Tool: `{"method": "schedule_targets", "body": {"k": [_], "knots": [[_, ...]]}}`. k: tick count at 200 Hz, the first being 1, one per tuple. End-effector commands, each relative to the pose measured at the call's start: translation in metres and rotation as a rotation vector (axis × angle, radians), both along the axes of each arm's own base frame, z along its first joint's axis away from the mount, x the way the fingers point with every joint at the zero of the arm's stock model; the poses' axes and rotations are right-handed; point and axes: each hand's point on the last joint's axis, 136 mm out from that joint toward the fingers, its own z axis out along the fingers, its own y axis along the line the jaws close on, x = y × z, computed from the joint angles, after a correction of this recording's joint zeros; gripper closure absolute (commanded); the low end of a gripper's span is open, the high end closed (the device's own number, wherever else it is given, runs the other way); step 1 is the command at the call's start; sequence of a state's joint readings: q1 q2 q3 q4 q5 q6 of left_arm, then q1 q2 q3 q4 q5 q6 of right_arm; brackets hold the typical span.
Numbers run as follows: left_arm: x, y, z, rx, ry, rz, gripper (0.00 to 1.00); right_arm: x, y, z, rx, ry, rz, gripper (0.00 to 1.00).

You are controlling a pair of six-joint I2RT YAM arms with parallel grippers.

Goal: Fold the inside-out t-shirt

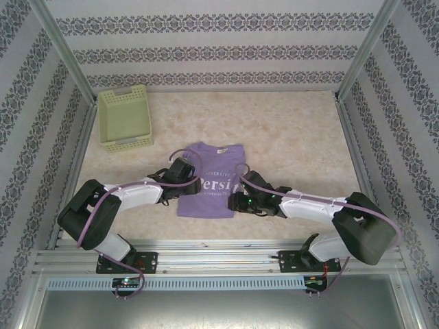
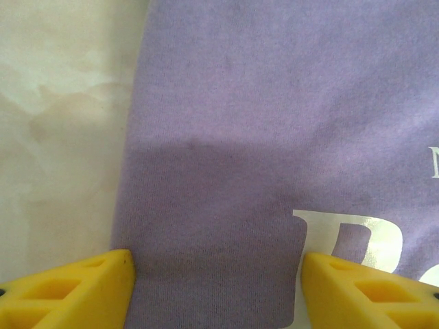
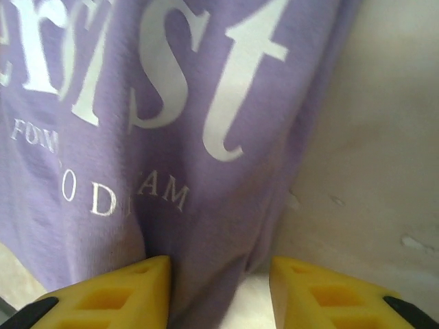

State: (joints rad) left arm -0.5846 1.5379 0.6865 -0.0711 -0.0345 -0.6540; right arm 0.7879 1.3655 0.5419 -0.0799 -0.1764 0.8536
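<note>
Lavender t-shirt (image 1: 209,181) flat on table (image 1: 288,130), under both hands. Our left hand (image 2: 216,264) wide open, right hand (image 3: 219,264) half open, each straddling side edge, holding nothing. We risk uneven pinches skewing fold.

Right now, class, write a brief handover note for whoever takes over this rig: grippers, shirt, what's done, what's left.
Left gripper: open, straddling the t-shirt's left edge, holding nothing.
Right gripper: open, the right edge's cloth between its fingers.
The t-shirt lies flat on the table, lettering up, apart from the green basket.
Done: sides appear folded in, making a narrow rectangle.
Left: probably one fold across, hem to collar.
</note>
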Motion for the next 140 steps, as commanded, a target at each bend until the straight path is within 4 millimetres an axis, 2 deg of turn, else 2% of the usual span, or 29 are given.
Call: {"method": "schedule_targets", "body": {"k": [1,36,64,96,140], "knots": [[-0.016,0.018,-0.015,0.070,0.074,0.017,0.34,-0.008,-0.006,-0.001,-0.012,0.004,-0.022,0.61],[-0.016,0.018,-0.017,0.070,0.079,0.017,0.34,-0.011,0.006,0.003,0.004,-0.002,0.000,0.73],[-0.016,0.019,-0.018,0.073,0.080,0.020,0.34,-0.010,0.001,-0.001,-0.031,-0.002,-0.008,0.83],[-0.017,0.024,-0.019,0.097,0.078,0.022,0.34,-0.010,-0.012,0.003,-0.096,-0.022,-0.016,1.00],[-0.016,0.034,-0.021,0.156,0.067,0.029,0.33,-0.014,-0.050,0.023,-0.213,-0.094,-0.054,1.00]]}}
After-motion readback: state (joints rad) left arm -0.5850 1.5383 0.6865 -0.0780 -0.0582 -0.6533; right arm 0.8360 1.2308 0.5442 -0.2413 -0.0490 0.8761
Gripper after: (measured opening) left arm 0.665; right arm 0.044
